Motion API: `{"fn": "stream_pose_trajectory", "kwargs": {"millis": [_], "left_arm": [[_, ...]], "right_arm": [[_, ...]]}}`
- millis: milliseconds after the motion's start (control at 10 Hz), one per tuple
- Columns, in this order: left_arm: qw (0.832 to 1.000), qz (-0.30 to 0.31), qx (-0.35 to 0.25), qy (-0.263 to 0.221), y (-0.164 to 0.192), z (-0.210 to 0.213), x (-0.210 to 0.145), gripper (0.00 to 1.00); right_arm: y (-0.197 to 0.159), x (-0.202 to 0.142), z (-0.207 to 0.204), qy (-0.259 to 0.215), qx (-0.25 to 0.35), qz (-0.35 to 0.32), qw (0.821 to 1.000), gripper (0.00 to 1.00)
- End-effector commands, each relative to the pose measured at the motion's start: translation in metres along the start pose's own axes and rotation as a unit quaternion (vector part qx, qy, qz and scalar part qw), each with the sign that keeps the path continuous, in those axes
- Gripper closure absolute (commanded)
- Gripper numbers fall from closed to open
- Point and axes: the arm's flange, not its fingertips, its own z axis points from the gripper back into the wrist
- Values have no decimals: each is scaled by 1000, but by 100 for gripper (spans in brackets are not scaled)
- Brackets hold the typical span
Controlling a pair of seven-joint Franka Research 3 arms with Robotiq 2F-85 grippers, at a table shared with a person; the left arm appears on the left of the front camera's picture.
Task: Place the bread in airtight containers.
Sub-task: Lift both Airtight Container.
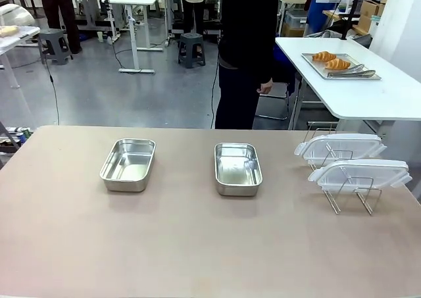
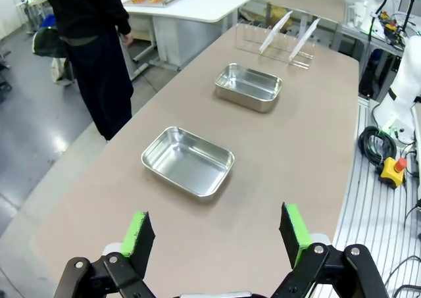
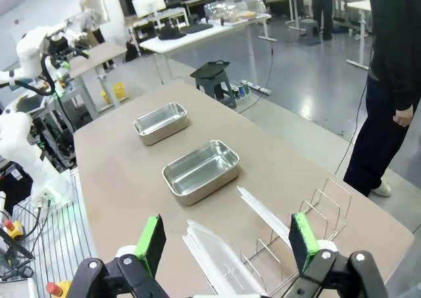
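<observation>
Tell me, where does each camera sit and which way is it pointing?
Front: fixed on the robot's side, looking across the table at the person standing beyond it.
Left wrist: on the left arm, looking along the table over its open left gripper toward the lids.
Right wrist: on the right arm, looking the opposite way over its open right gripper, lids nearest.
Shared: all three show both tubs and the person.

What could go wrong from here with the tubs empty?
The croissants lie on a tray on a side table, probably beyond either arm's reach, so filling may depend on the person handing them over. The clear lids lean loosely in a wire rack; pulling one could tip it or drag the other. The steel tubs may slide if nudged.
</observation>
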Motion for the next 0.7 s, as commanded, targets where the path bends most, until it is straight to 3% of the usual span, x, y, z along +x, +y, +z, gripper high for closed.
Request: {"fn": "stream_pose_trajectory", "kwargs": {"millis": [0, 600], "left_arm": [[1000, -10, -4, -8, 2, 2, 1, 0], [1000, -10, -4, -8, 2, 2, 1, 0]], "right_arm": [[-4, 3, 1, -11, 1, 14, 1000, 0], [-4, 3, 1, -11, 1, 14, 1000, 0]]}}
